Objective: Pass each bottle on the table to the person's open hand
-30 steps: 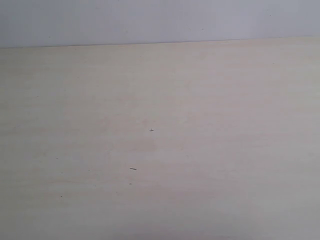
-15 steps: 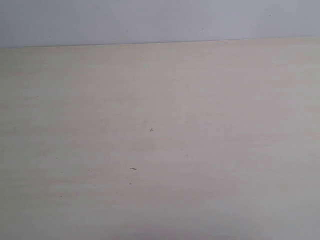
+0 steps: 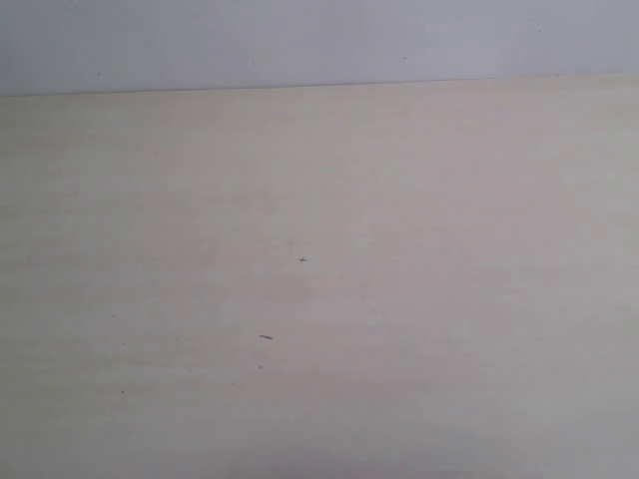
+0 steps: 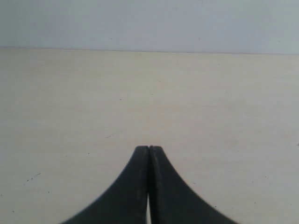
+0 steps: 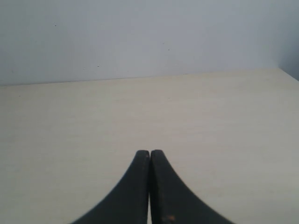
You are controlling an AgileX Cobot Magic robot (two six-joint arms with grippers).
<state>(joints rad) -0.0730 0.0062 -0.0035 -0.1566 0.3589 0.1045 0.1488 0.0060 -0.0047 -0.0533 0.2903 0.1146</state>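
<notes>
Here's the wide, pale beige tabletop (image 3: 419, 299) with faint wood grain, and there is not one small clear plastic bottle in sight, in the exterior view or in either wrist view. The person's open hand doesn't show either. All that's on the surface are a few tiny dark specks (image 3: 266, 337), with a plain pale grey wall (image 3: 300, 40) behind.

The left arm's black fingers (image 4: 138, 179) are pressed together with nothing between them, hanging over bare wood. The right arm's black fingers (image 5: 138, 182) are the same: tips together, no load.

How far along? With no bottles on show and both arms empty, my read is that the hand-overs are either all done or not begun. These pictures can't settle which. If any bottle is left, it lies outside every view.
</notes>
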